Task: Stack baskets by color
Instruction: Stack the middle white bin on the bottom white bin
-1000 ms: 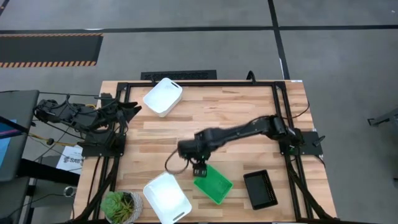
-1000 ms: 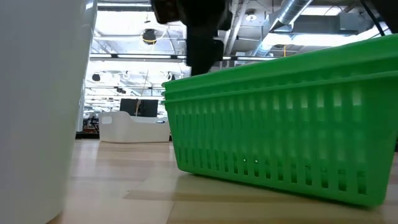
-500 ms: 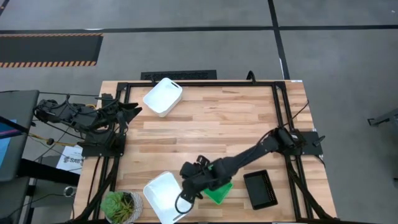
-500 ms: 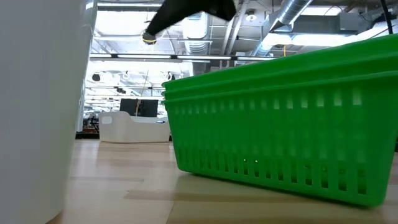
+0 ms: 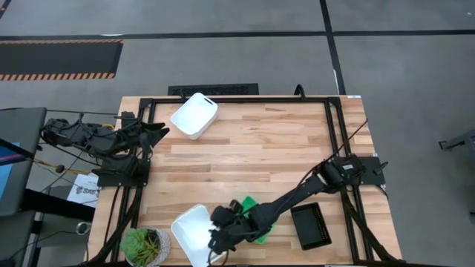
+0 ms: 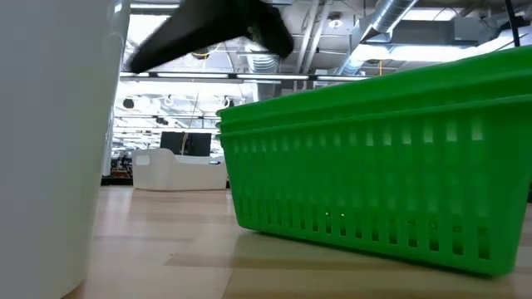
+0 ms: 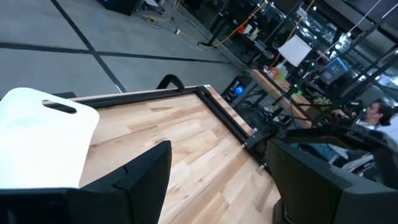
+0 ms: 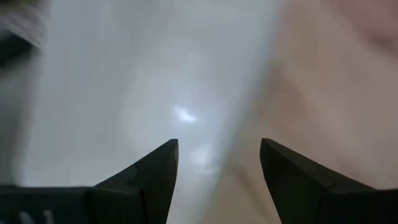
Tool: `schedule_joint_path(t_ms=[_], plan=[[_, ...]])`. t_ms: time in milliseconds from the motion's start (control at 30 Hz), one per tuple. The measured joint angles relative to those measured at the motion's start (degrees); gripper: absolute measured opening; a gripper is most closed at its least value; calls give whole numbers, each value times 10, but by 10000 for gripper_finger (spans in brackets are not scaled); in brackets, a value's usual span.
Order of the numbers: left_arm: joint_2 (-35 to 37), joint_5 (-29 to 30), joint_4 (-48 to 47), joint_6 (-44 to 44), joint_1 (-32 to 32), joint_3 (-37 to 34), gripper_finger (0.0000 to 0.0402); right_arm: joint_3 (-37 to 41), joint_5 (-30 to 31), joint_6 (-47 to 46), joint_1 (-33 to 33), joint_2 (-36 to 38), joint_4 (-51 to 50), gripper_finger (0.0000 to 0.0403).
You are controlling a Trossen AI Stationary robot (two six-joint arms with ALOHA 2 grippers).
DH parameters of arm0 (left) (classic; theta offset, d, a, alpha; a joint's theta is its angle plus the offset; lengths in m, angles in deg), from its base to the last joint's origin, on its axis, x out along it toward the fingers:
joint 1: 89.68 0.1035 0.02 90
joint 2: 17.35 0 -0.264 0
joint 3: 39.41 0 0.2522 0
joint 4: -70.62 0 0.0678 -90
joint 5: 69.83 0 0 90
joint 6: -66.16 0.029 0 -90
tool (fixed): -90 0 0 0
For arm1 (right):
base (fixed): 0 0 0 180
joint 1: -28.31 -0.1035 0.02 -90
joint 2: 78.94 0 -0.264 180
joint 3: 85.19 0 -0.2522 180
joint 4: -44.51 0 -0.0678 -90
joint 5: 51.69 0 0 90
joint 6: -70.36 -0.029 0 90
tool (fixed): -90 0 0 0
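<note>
The right hand point(image 5: 215, 241) has moved off the green basket point(image 5: 256, 222) to above the near white basket point(image 5: 191, 230), fingers spread, holding nothing. The green basket sits just beside it.

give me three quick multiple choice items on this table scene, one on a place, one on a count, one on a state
1. Where is the right tool?
A. over the near white basket
B. over the black basket
C. parked at the table's left edge

2. How many white baskets show in the high view?
A. one
B. two
C. four

3. How do the right tool's fingers stand?
A. shut on a basket
B. open, holding nothing
C. shut, empty

Key: 1 A, it hangs at the near white basket, beside the green basket; 2 B, that one plus the far white basket; 3 B, the right wrist view shows the fingers apart with nothing between.
</note>
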Motion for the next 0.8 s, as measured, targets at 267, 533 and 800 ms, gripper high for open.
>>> schedule_joint_path(t_ms=[267,533,800], plan=[[-5,1,-1,-7,0,0,254,0,14,3,5,-11,16,249],[-7,19,-2,-5,0,0,254,1,13,2,5,-23,7,234],[-7,20,-4,-5,0,0,254,3,-16,-1,10,-48,14,189]])
